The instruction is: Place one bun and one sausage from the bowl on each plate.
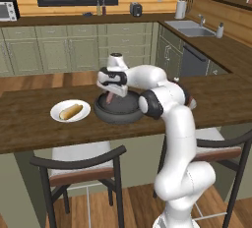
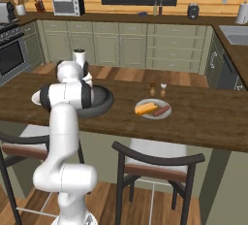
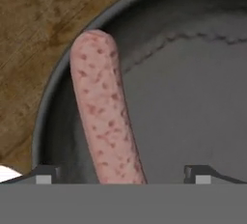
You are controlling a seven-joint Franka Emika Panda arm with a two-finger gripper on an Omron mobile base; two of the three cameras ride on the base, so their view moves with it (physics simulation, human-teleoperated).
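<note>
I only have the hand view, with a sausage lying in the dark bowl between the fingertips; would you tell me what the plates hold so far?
Observer: In the right base view, one plate holds a bun and a sausage side by side.
Operator: Thank you; and the other plate?
Observer: In the left base view, the other plate holds a lone bun.
Operator: Where does that plate sit?
Observer: It sits on the counter, left of the bowl in that view.
</note>
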